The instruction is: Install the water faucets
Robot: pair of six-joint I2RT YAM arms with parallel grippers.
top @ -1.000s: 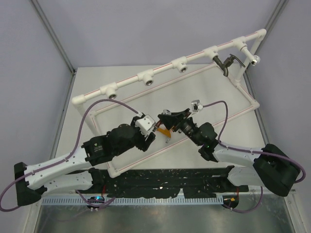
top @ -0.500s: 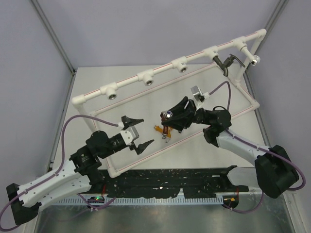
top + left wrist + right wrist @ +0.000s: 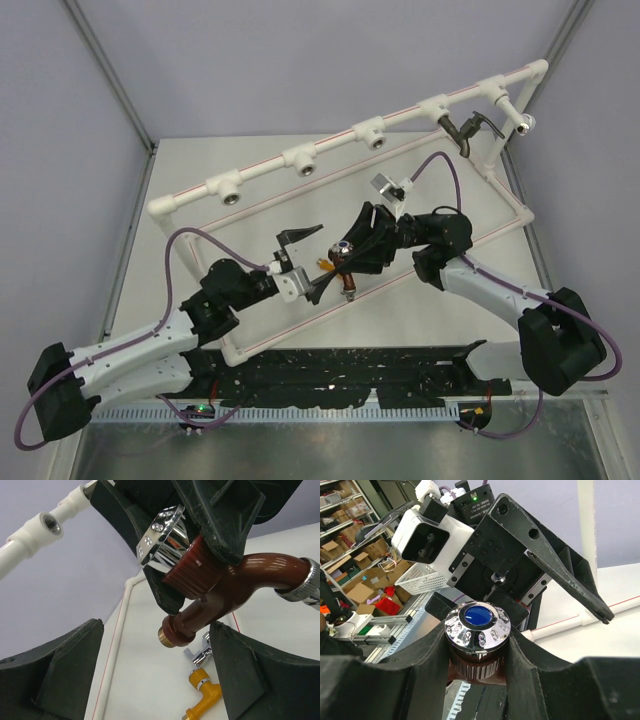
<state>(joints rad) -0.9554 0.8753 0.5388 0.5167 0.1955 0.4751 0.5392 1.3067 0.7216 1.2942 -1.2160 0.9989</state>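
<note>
Red-brown faucet (image 3: 220, 595) within right end effector (image 3: 477, 632)

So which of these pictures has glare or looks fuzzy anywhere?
Left wrist view: bright glare on the red-brown faucet and its chrome cap; the near black fingers look slightly soft. Right wrist view: the cap's studs glint, and the background stays fairly sharp. Top view: even light, faint shadows, no blur.
</note>
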